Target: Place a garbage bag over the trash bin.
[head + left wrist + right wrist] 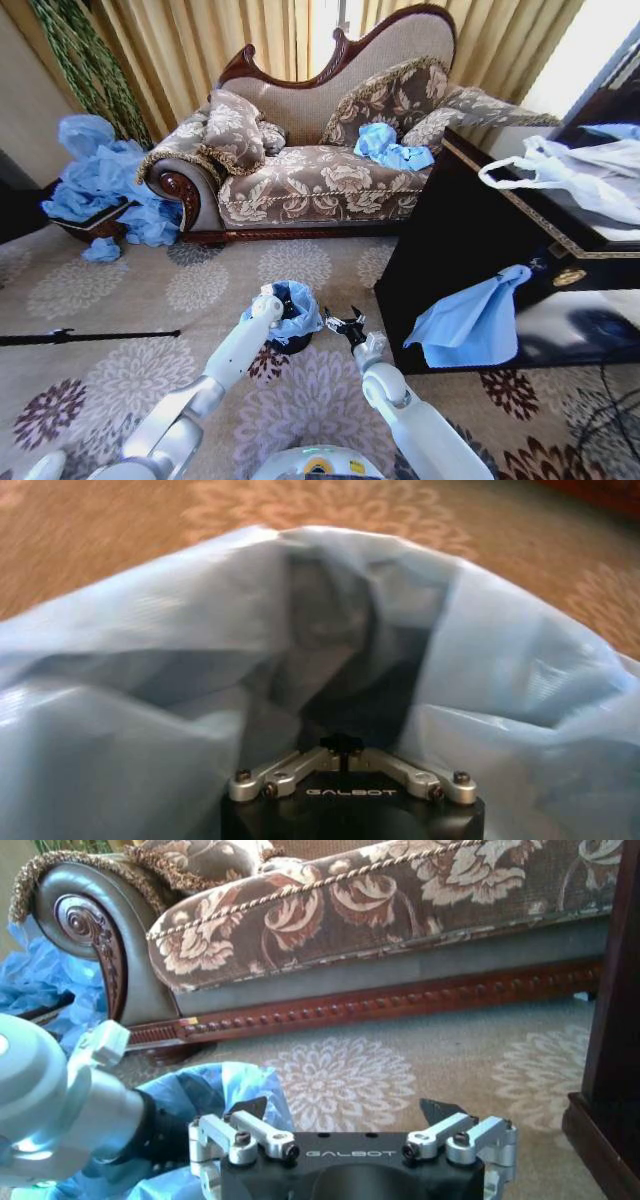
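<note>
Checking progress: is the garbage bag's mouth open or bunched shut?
Open: the garbage bag gapes around a dark hollow, film draped over the trash bin.

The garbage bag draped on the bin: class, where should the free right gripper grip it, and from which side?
Probably the loose blue rim of the garbage bag on the right gripper side, approached from the right. The film there hangs bunched over the trash bin edge, giving a fold to pinch. The left gripper is already closed inside the bag opposite.
</note>
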You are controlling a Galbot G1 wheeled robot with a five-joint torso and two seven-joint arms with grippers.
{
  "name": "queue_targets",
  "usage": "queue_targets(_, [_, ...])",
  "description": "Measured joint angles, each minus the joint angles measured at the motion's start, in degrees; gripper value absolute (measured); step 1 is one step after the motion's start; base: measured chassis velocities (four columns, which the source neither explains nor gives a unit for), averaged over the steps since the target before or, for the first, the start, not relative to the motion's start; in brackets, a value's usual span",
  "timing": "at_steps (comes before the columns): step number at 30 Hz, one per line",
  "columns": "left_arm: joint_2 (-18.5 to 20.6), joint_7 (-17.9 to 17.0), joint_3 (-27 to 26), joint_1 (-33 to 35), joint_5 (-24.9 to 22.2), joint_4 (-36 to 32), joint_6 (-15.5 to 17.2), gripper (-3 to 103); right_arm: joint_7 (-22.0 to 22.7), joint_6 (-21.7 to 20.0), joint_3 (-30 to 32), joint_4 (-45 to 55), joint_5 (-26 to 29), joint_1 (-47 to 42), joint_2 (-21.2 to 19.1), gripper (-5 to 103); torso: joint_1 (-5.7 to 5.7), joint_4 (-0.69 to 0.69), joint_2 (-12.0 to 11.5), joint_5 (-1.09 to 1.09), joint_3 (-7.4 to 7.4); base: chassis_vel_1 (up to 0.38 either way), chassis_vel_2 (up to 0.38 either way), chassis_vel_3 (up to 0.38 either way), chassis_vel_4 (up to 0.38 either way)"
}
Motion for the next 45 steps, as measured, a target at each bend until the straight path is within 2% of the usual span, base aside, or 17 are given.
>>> queue_targets(1, [0.00, 0.00, 0.00, 0.00, 0.00, 0.00, 0.00, 0, 0.00, 0.00, 0.00, 0.00, 0.00, 0.00, 0.00, 100, 0.00, 0.00, 0.00, 0.00, 0.00, 0.000, 0.000, 0.000, 0.000])
queue_targets(2, [-0.20, 2.11, 0.58, -0.10, 2.29, 0.33, -0.03, 0, -0.03, 0.00, -0.14, -0.22, 0.00, 0.13, 0.01, 100, 0.00, 0.01, 0.00, 0.00, 0.00, 0.000, 0.000, 0.000, 0.000])
queue_targets(4, [-0.77, 3.96, 1.10, -0.29, 3.99, 0.66, 0.33, 0, -0.05, -0.01, -0.29, -0.42, 0.00, 0.22, 0.09, 100, 0.00, 0.02, 0.00, 0.01, 0.00, 0.000, 0.000, 0.000, 0.000])
queue_targets(8, [-1.99, 4.70, 1.33, 0.07, 4.83, 0.41, 0.88, 0, -0.16, -0.01, -0.31, -0.69, -0.05, 0.23, 0.36, 100, 0.00, -0.01, 0.00, 0.00, 0.00, 0.000, 0.000, 0.000, 0.000])
queue_targets(13, [-2.55, 5.60, 1.54, 1.30, 5.52, -0.43, 1.19, 0, -0.42, 0.10, -0.18, -0.95, -0.19, 0.02, 0.43, 100, 0.00, 0.02, 0.00, 0.01, 0.00, 0.000, 0.000, 0.000, 0.000])
queue_targets(16, [-2.86, 4.62, 1.59, 2.45, 5.54, -1.04, 1.94, 0, -0.49, 0.20, -0.11, -1.08, -0.24, -0.04, 0.56, 100, 0.00, -0.01, 0.00, 0.00, -0.01, 0.000, 0.000, 0.000, 0.000])
queue_targets(20, [-2.68, 2.87, 1.62, 2.95, 4.83, -0.59, 2.23, 0, -0.50, 0.20, -0.11, -1.13, -0.24, 0.08, 0.70, 100, 0.00, 0.02, 0.00, -0.01, -0.01, 0.000, 0.000, 0.000, 0.000])
queue_targets(24, [-2.34, -0.87, 0.72, 2.88, 2.54, 1.44, 2.79, 0, -0.50, 0.20, -0.22, -1.41, -0.24, 0.32, 0.96, 100, 0.00, 0.02, 0.00, 0.00, -0.01, 0.000, 0.000, 0.000, 0.000])
queue_targets(27, [-2.05, -1.58, 0.12, 2.47, 2.08, 2.82, 2.72, 0, -0.51, 0.21, -0.32, -1.48, -0.25, 0.35, 1.14, 100, -0.02, -0.01, 0.00, 0.01, -0.02, 0.000, 0.000, 0.000, 0.000])
queue_targets(29, [-1.92, -1.99, 0.10, 2.48, 1.65, 2.94, 2.86, 0, -0.51, 0.20, -0.41, -1.57, -0.26, 0.37, 1.23, 100, -0.01, 0.03, 0.00, 0.00, -0.01, 0.000, 0.000, 0.000, 0.000])
queue_targets(30, [-1.71, -2.58, 0.03, 2.49, 1.07, 2.85, 2.83, 0, -0.51, 0.20, -0.53, -1.63, -0.28, 0.51, 1.47, 100, -0.01, -0.01, 0.00, 0.00, -0.01, 0.000, 0.000, 0.000, 0.000])
queue_targets(32, [-1.26, -3.55, -0.03, 3.10, 0.12, 1.46, 2.99, 0, -0.49, 0.17, -0.69, -1.86, -0.35, 0.68, 1.80, 100, 0.00, 0.02, 0.00, -0.01, 0.00, 0.000, 0.000, 0.000, 0.000])
queue_targets(39, [-0.79, -3.83, -0.70, 2.94, -0.28, -2.02, 2.89, 0, -0.39, -0.03, -0.89, -1.92, -0.49, 0.90, 2.20, 100, 0.00, 0.01, 0.00, -0.01, 0.00, 0.000, 0.000, 0.000, 0.000])
queue_targets(45, [-1.54, -3.19, -0.87, 1.05, -0.13, 0.29, 2.30, 0, -0.40, -0.05, -1.04, -2.19, -0.83, 0.81, 2.58, 100, 0.00, 0.01, 0.00, 0.00, 0.00, 0.000, 0.000, 0.000, 0.000])
